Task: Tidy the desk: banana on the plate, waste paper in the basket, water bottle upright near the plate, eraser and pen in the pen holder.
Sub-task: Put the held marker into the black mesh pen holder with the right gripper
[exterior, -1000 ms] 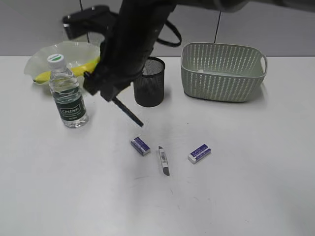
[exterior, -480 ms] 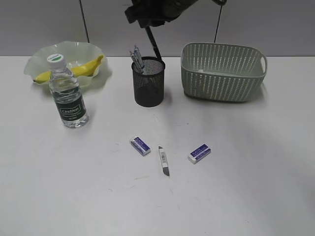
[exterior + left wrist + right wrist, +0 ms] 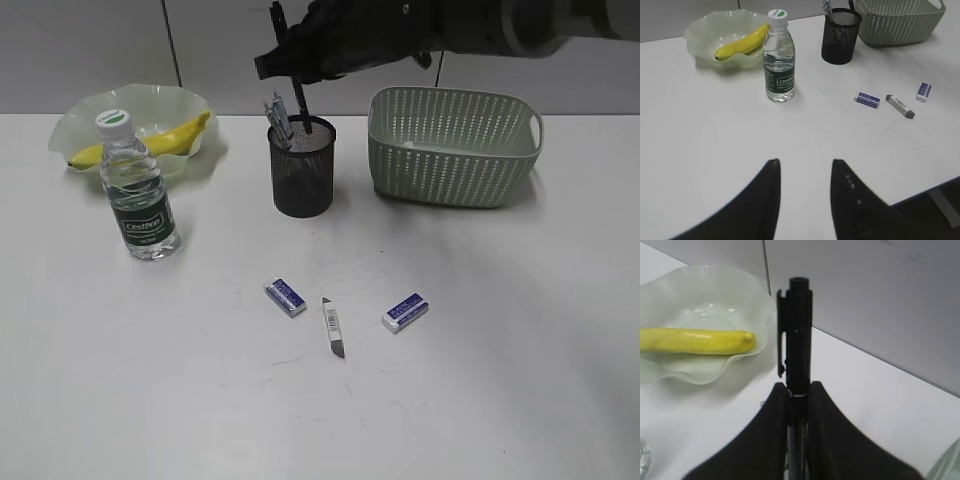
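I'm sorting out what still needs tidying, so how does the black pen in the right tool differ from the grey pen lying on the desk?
The black pen stands nearly upright, clamped by the right tool over the pen holder; the grey pen lies flat on the desk, untouched. The black pen is all dark with a clip; the grey pen is pale with a barcode-like label. The black pen looks longer. Both are slim pens.
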{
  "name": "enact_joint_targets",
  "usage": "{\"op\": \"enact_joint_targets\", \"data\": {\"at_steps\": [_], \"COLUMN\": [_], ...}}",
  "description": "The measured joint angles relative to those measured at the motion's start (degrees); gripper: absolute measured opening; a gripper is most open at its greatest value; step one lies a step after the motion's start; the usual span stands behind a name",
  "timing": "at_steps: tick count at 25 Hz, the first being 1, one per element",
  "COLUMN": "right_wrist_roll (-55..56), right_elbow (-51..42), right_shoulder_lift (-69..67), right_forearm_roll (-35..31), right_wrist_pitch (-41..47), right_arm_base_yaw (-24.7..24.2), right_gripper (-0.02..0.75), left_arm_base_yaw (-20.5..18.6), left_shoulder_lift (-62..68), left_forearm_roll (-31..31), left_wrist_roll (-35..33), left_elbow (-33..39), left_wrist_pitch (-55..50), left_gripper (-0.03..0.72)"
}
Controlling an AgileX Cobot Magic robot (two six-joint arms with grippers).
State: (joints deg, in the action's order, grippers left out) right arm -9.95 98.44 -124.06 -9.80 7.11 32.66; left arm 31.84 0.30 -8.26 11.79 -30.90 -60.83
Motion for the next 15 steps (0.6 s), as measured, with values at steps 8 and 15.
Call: {"op": "enact_joint_targets", "data": {"at_steps": [8, 15], "right_wrist_roll": [0.0, 0.0], "right_elbow": [-0.06, -0.17], "right_shoulder_lift": [-5.01, -6.04], "right_forearm_roll": [0.0, 0.0], "right_wrist_pitch": [-3.38, -3.63], "right_arm_base_yaw": [-0.19, -0.19], "right_gripper": [0.094, 0.187], "left_arm_base_yaw": [0.0, 0.0], "left_shoulder_lift": [0.0, 0.0], "left_forearm_roll": [0.0, 0.0], "left_wrist_roll": [0.0, 0.0], "left_elbow": [0.0, 0.0], "left_wrist_pitch": [0.0, 0.0], "left_gripper": [0.256, 0.256]}}
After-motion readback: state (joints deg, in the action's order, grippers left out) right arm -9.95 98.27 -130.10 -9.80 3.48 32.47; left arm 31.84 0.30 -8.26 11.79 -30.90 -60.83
